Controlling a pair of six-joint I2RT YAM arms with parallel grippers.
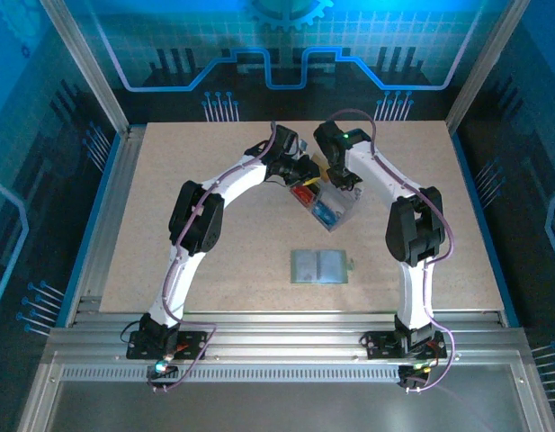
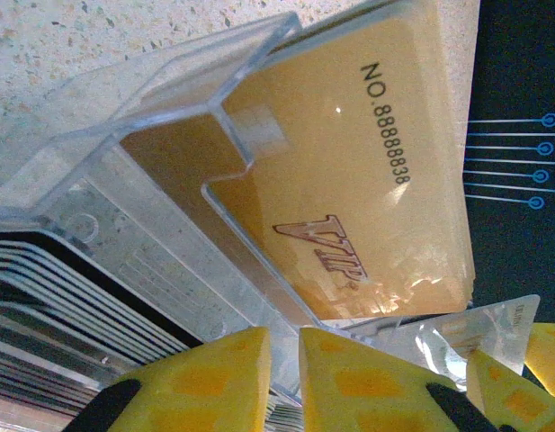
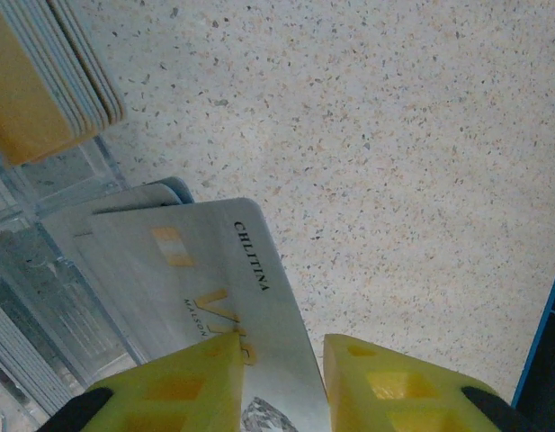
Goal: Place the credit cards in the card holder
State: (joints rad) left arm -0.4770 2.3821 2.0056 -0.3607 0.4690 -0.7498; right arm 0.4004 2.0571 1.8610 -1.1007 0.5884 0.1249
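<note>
The sage-green card holder (image 1: 319,266) lies open and flat on the table, nearer to me than both grippers. Behind it stands the clear tray (image 1: 335,216), with red cards (image 1: 302,194) and blue cards (image 1: 324,213) in it. My left gripper (image 1: 306,173) is at the tray's far left end. Its yellow fingers (image 2: 205,382) are nearly closed on a clear tray wall (image 2: 151,234), beside the tan-gold VIP cards (image 2: 349,180) and a black-and-white stack (image 2: 61,306). My right gripper (image 3: 281,378) is open, with a pale grey-white card (image 3: 196,270) slanting up between its fingers from the tray.
More tan-gold cards (image 3: 25,99) lean at the upper left of the right wrist view above the tray (image 3: 52,297). Speckled tabletop (image 3: 394,162) spreads out to the right of the tray. The metal frame rails (image 1: 106,225) border the table.
</note>
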